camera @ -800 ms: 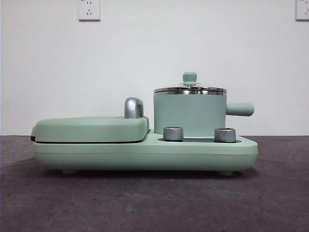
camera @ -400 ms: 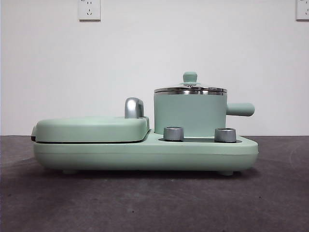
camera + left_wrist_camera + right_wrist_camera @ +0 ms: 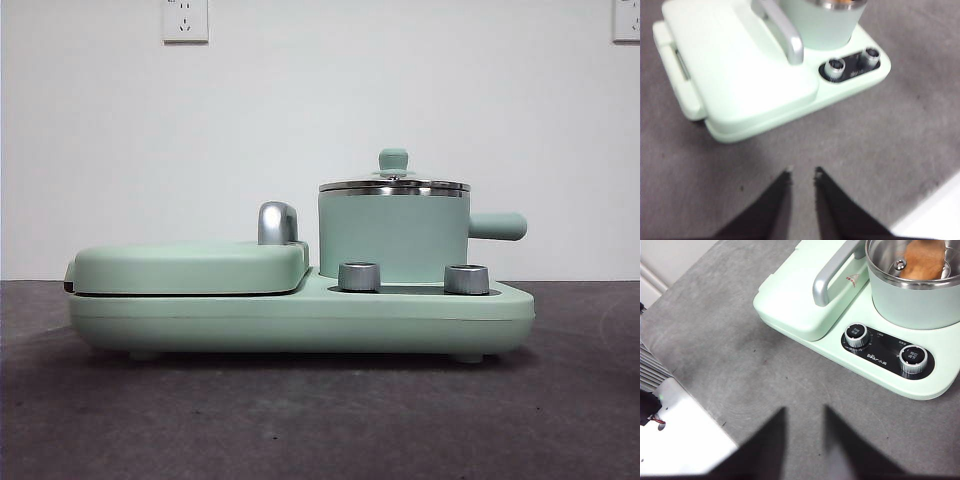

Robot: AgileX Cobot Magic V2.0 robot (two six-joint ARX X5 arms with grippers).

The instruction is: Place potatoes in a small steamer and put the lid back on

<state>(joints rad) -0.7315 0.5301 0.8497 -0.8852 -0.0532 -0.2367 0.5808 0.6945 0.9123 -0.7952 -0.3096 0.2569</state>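
The small steamer (image 3: 393, 238) is a mint-green pot with a side handle (image 3: 497, 226), standing on the right half of the green cooker base (image 3: 300, 322). The glass lid (image 3: 393, 186) with its green knob sits closed on the steamer's steel rim. In the right wrist view an orange-brown potato (image 3: 925, 260) shows through the lid inside the steamer (image 3: 915, 305). My right gripper (image 3: 805, 409) hovers open and empty over the grey table, in front of the cooker. My left gripper (image 3: 802, 171) also hangs back from the cooker, empty, with a narrow gap between its jaws. Neither arm shows in the front view.
A flat green griddle cover (image 3: 190, 265) with a chrome handle (image 3: 277, 222) fills the cooker's left half. Two steel dials (image 3: 359, 277) (image 3: 466, 279) sit in front of the steamer. The table's white edge shows beside each gripper (image 3: 935, 220) (image 3: 680, 440).
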